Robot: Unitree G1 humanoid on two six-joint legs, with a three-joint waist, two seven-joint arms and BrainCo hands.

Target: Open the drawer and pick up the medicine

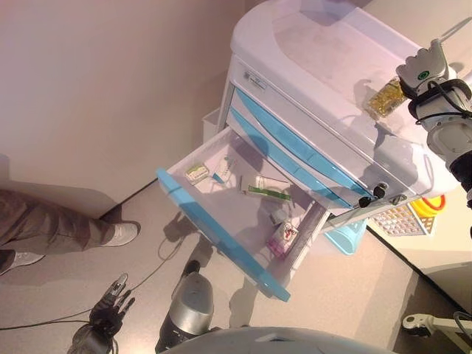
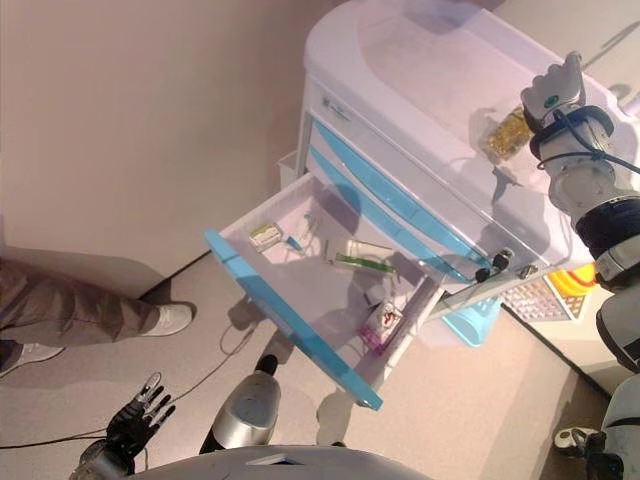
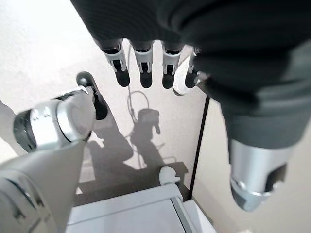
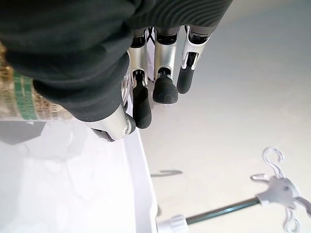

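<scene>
A white medical cart (image 1: 317,44) has its lowest blue-fronted drawer (image 1: 221,243) pulled out. In the drawer lie a green-and-white tube (image 1: 267,193), a small box (image 1: 196,172) and a pink packet (image 1: 284,234). A yellow medicine packet (image 1: 385,99) is held above the cart top. My right hand (image 1: 424,70) grips it; in the right wrist view its fingers (image 4: 163,90) are bent, and the packet (image 4: 14,97) shows beside the cover. My left hand (image 1: 110,306) hangs low over the floor, fingers (image 3: 146,68) straight and empty.
A person's legs and shoes (image 1: 59,228) are at the left by the wall. A light blue bin (image 1: 346,236) and a yellow-orange item (image 1: 428,206) hang on the cart's right side. A white hooked stand (image 4: 277,189) is beyond the cart.
</scene>
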